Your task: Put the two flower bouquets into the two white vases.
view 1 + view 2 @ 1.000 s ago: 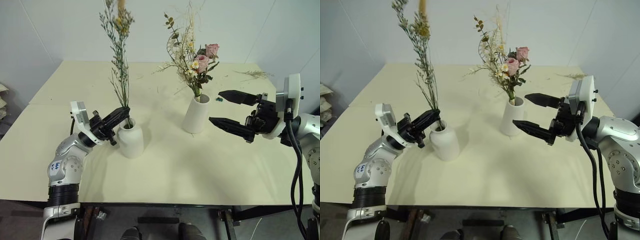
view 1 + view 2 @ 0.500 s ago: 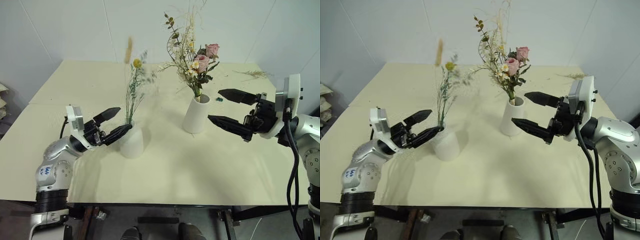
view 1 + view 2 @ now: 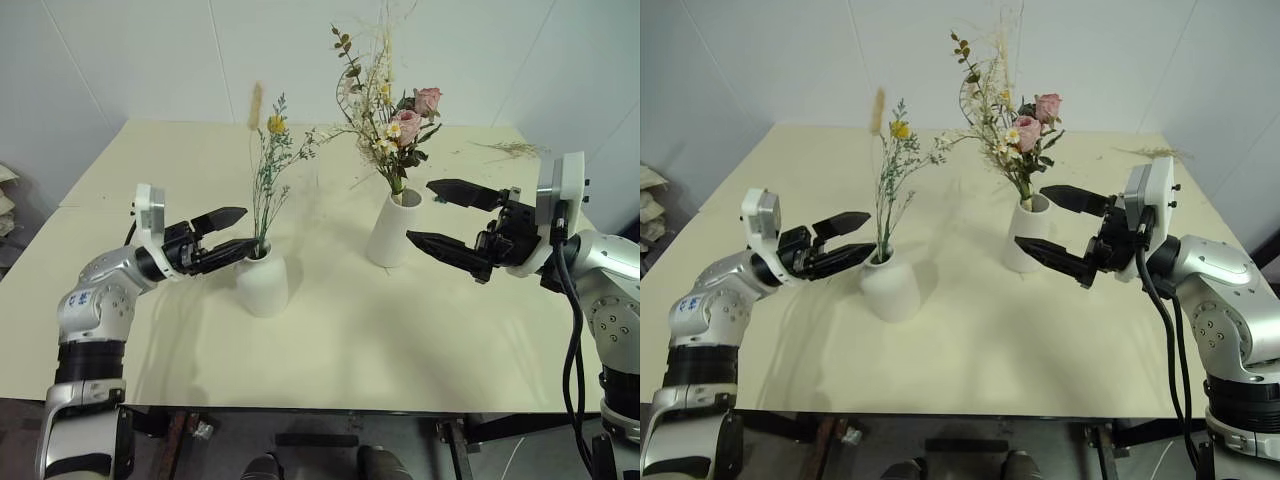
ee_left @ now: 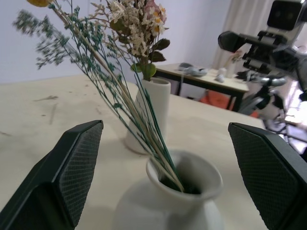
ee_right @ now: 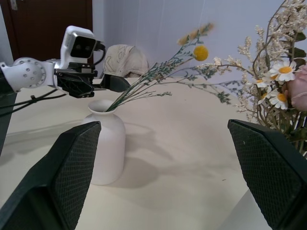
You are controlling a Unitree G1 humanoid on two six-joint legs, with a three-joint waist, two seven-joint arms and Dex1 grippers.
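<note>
Two matte white vases stand on the pale yellow tabletop (image 3: 330, 340), and each holds one bouquet. One short round-shouldered bottle vase (image 3: 262, 282) sits left of centre, with the thin bunch with a yellow ball flower and tan plume (image 3: 268, 170) rising from its narrow neck and leaning a little. One tall tapered vase (image 3: 393, 228) stands farther back and to the right, carrying the large bunch of pink roses, white-yellow blooms and leafy sprigs (image 3: 390, 110).

Two robot hands flank them. Left hand (image 3: 232, 235) hovers just left of the short vase's neck, its two black fingers spread wide and gripping nothing. Right hand (image 3: 437, 214) hangs just right of the tall vase, fingers likewise wide apart and empty. One loose dried sprig (image 3: 510, 149) lies on the far right of the tabletop.
</note>
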